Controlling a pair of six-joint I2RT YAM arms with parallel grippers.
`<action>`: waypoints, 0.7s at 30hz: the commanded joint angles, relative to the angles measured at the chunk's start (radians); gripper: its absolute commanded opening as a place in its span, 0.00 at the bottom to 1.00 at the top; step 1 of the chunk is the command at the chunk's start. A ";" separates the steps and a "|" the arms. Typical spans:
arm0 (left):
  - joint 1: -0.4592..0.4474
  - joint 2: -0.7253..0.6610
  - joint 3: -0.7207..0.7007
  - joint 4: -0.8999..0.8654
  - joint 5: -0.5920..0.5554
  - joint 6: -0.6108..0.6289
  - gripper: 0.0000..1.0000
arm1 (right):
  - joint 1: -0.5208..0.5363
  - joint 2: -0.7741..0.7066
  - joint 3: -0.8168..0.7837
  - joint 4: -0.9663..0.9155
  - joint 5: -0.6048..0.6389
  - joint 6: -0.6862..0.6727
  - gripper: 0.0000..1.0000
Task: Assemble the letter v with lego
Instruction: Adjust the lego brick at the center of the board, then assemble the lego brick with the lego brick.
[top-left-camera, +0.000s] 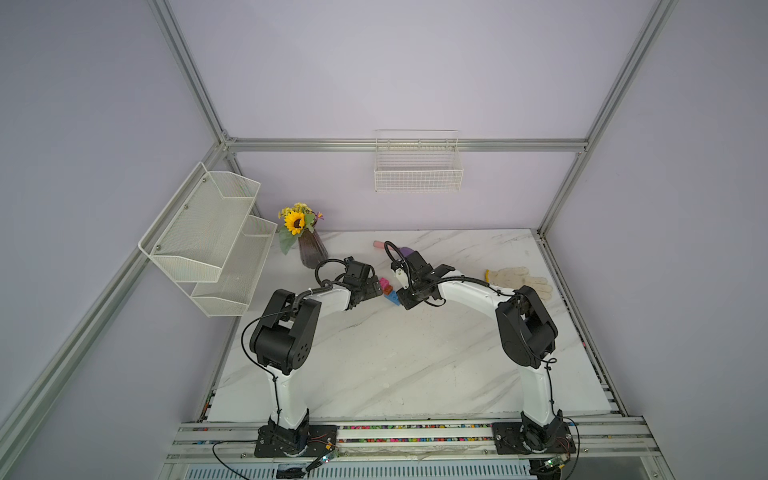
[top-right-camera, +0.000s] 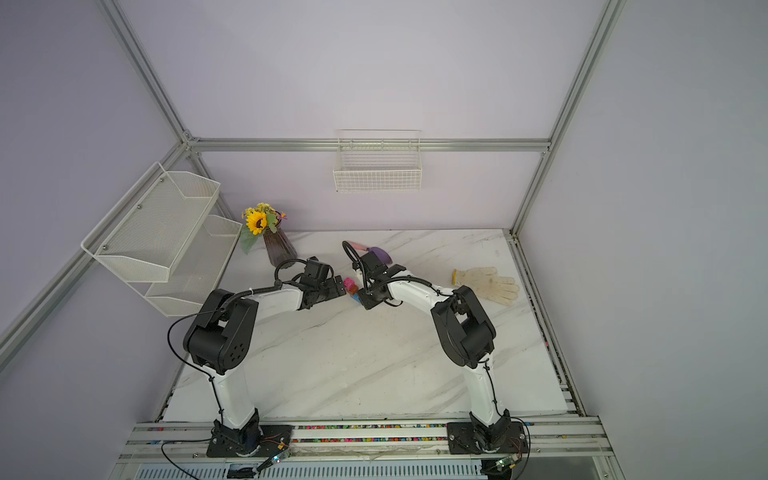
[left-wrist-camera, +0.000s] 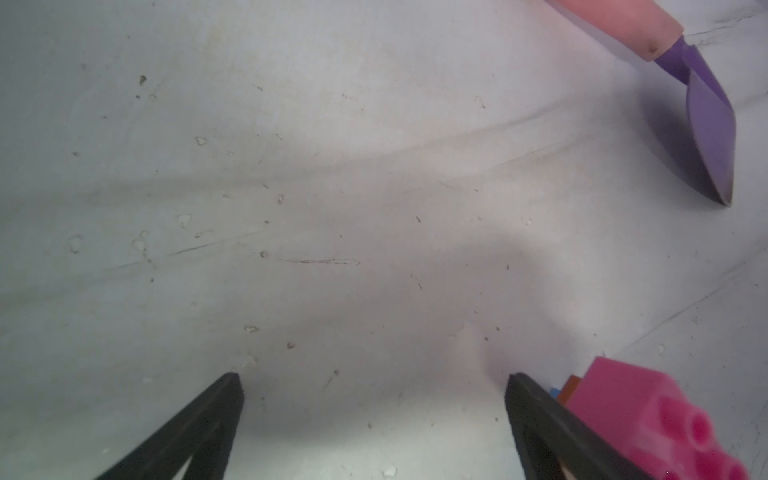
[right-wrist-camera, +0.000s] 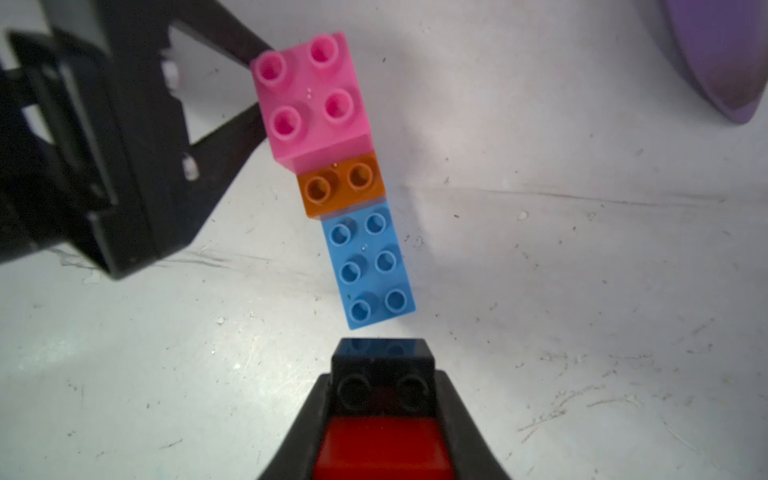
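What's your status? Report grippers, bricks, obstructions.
Left gripper open, beside pink brick. Right gripper shut on black brick and red brick, short of blue brick's bare end. Orange brick joins pink to blue. Trowel aside, gap clear.

Soft even light, faint shadows on the table (left-wrist-camera: 457, 291); wrist views blur close up.

No text, label, brand or number can be read in any view. The studs of the lego (right-wrist-camera: 370, 266) show no legible lettering. A dark plate (top-left-camera: 291, 471) on the front rail (top-left-camera: 415, 436), at 6 o'clock in a top view, is too small to read.
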 joint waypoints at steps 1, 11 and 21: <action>0.003 -0.041 -0.043 0.046 0.028 0.009 1.00 | -0.002 0.020 0.045 -0.028 -0.027 -0.046 0.00; 0.003 -0.180 -0.260 0.152 0.053 -0.028 1.00 | -0.004 0.074 0.103 -0.051 0.013 -0.123 0.00; 0.003 -0.212 -0.293 0.159 0.078 -0.039 1.00 | -0.016 0.074 0.069 -0.032 -0.004 -0.197 0.00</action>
